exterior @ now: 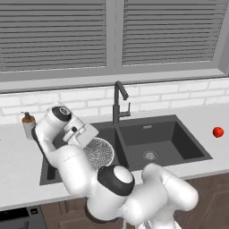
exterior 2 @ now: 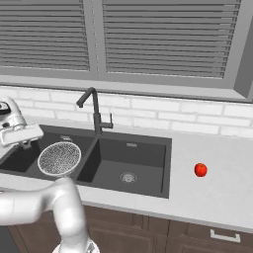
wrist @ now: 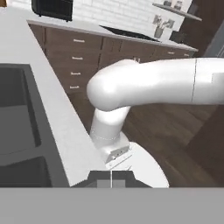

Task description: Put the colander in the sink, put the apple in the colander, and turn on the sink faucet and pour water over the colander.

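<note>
The speckled mesh colander [exterior: 99, 152] [exterior 2: 59, 159] sits in the left basin of the dark double sink [exterior: 172, 136] [exterior 2: 146, 158], tipped up so its face turns toward the cameras. My gripper [exterior: 89, 136] [exterior 2: 25, 143] hovers just up and left of its rim. In the hand view the gripper [wrist: 111, 179] is shut, tips together with nothing between them, facing back over the sink [wrist: 17, 122] and counter edge. Whether it touches the colander cannot be told. The red apple [exterior: 218, 132] [exterior 2: 200, 169] lies on the counter right of the sink. No water runs from the dark sink faucet [exterior: 117, 103] [exterior 2: 95, 116] behind the divider.
A soap dispenser [exterior: 28, 124] stands on the counter left of the sink. A white tiled wall and shuttered window rise behind the faucet. My own arm crosses low in front of the left basin.
</note>
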